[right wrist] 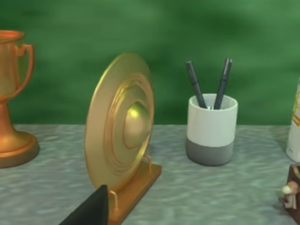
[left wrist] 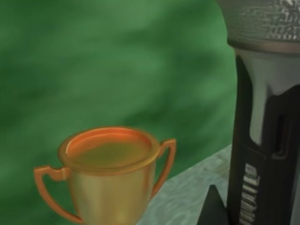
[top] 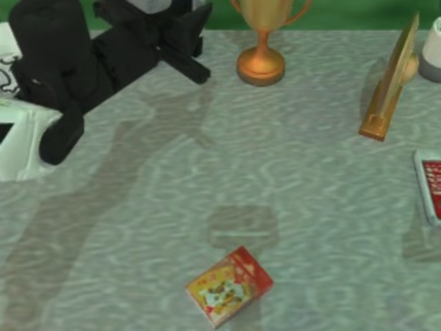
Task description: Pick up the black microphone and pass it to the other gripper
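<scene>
The black microphone (left wrist: 265, 164) stands upright, black handle below and silver mesh head above. It fills the right side of the left wrist view. My left gripper (top: 182, 45) is at the table's far left corner, shut on the microphone's handle, with one black fingertip (left wrist: 213, 208) against it. The microphone is lifted off the table, about level with the gold trophy (left wrist: 110, 173). The other gripper, my right gripper (right wrist: 101, 211), is out of the top view. It shows only as a black wedge low in the right wrist view, facing the gold shield plaque (right wrist: 122, 122).
The trophy (top: 262, 48) stands at the far middle, just right of my left gripper. The shield plaque (top: 393, 76) and a white pen cup (top: 433, 48) are at the far right. A red card box (top: 229, 286) lies near the front. A red-and-white item (top: 428, 183) sits at the right edge.
</scene>
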You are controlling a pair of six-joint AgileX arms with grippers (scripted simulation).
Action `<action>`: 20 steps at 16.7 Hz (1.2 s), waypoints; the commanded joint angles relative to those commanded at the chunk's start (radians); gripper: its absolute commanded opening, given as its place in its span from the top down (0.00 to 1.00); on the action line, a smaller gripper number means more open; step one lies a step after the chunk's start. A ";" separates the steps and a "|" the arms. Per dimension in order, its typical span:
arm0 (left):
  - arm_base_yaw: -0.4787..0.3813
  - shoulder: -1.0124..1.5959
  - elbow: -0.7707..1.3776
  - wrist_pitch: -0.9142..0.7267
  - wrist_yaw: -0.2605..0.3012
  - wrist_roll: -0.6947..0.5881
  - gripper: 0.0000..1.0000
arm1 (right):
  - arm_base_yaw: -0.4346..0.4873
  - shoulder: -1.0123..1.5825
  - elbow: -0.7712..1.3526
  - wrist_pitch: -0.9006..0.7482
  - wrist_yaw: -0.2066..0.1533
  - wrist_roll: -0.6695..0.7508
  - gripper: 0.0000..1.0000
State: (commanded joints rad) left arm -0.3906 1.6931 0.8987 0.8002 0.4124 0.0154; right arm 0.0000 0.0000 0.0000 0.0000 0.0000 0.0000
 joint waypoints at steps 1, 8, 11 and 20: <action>-0.032 -0.024 -0.013 -0.004 -0.035 -0.001 1.00 | 0.000 0.000 0.000 0.000 0.000 0.000 0.00; -0.240 -0.184 -0.094 -0.030 -0.259 -0.011 1.00 | 0.000 0.000 0.000 0.000 0.000 0.000 0.00; -0.242 -0.185 -0.095 -0.031 -0.261 -0.011 1.00 | 0.000 0.000 0.000 0.000 0.000 0.000 0.00; -0.242 -0.185 -0.095 -0.031 -0.261 -0.011 1.00 | 0.001 0.002 0.001 0.000 -0.001 0.000 0.00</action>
State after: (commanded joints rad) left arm -0.6324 1.5077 0.8038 0.7695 0.1513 0.0047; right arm 0.0008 0.0015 0.0012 0.0005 -0.0009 -0.0001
